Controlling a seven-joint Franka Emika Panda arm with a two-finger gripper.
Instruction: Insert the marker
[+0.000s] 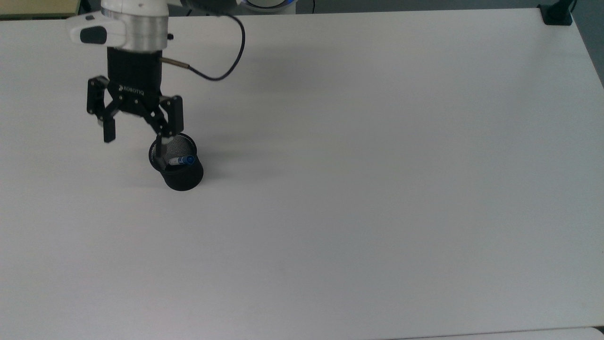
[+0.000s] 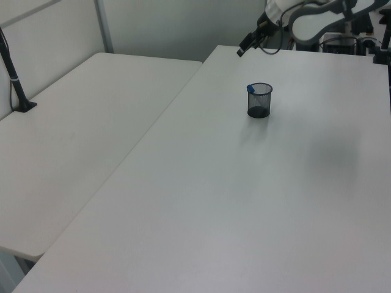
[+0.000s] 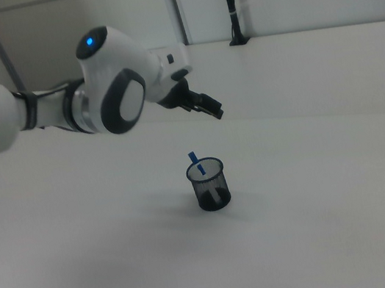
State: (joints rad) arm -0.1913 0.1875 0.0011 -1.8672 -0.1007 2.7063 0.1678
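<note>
The marker [image 1: 181, 160] stands inside the black mesh cup [image 1: 178, 171], its blue end leaning on the rim. The left view shows that blue tip [image 2: 250, 88] at the cup [image 2: 259, 101] rim's left side; in the right view the marker [image 3: 195, 164] sticks out above the cup [image 3: 209, 186]. My gripper [image 1: 135, 138] hangs open above and to the top view's left of the cup, nothing between its fingers. It also appears raised and apart from the cup in the left view [image 2: 245, 47] and the right view [image 3: 210, 107].
The white table [image 1: 377, 165] stretches wide to the top view's right of the cup. A black clamp [image 1: 557, 14] sits at its far right corner. A second white table [image 2: 73, 134] adjoins on the left view's left, with a black post [image 2: 15, 79].
</note>
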